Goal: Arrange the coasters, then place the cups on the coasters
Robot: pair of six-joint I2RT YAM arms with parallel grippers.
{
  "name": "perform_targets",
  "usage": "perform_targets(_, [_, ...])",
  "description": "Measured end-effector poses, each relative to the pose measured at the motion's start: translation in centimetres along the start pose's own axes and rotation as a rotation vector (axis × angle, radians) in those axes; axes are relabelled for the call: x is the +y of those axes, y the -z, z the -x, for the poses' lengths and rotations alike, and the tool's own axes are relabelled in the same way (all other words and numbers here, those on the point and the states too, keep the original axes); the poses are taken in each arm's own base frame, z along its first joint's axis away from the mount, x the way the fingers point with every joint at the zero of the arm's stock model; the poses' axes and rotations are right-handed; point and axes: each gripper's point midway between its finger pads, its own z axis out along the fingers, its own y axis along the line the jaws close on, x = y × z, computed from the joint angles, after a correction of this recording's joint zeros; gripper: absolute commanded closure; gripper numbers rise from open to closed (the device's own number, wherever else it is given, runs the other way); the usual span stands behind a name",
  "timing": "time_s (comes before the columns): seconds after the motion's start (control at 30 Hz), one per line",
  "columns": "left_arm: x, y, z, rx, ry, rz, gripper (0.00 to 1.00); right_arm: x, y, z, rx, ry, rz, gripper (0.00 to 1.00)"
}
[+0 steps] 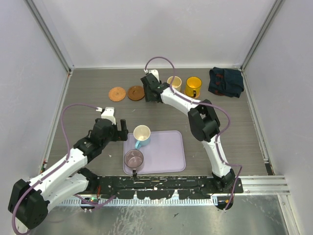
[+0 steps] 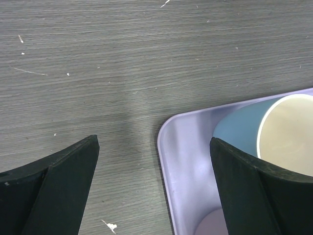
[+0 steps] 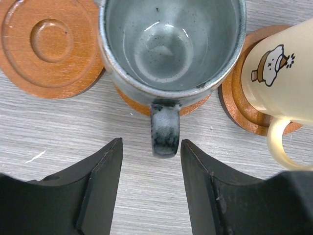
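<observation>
While the left gripper (image 2: 152, 142) hangs parted, the light blue cup (image 2: 239, 127) sits on the tray (image 2: 181, 161) at its 3 o'clock. The right gripper (image 3: 150, 143), parted, flanks the handle (image 3: 164, 129) of the grey-green cup (image 3: 171, 44), seated on a coaster (image 3: 131, 102) at 12 o'clock.

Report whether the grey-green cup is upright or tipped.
Upright: the grey-green cup shows its open mouth and empty bottom, standing on a coaster.

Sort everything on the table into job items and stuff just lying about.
Job: coasters; grey-green mug; cream mug; yellow mug; blue mug; mauve mug.
Lying about: purple tray; dark blue cloth.
</observation>
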Motion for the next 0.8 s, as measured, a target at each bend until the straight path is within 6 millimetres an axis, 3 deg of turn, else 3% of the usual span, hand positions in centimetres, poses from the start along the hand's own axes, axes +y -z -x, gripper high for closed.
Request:
perform_targets(0.23, [0.0, 0.0, 0.0, 0.0, 0.002, -0.001, 0.03, 0.7, 1.3, 0.4, -0.019, 0.005, 0.014, 0.44])
perform_targets(0.8, [-0.3, 0.4, 0.2, -0.007, 0.005, -0.022, 0.02, 0.6, 1.5, -0.4, -0.01, 0.006, 0.015, 0.44])
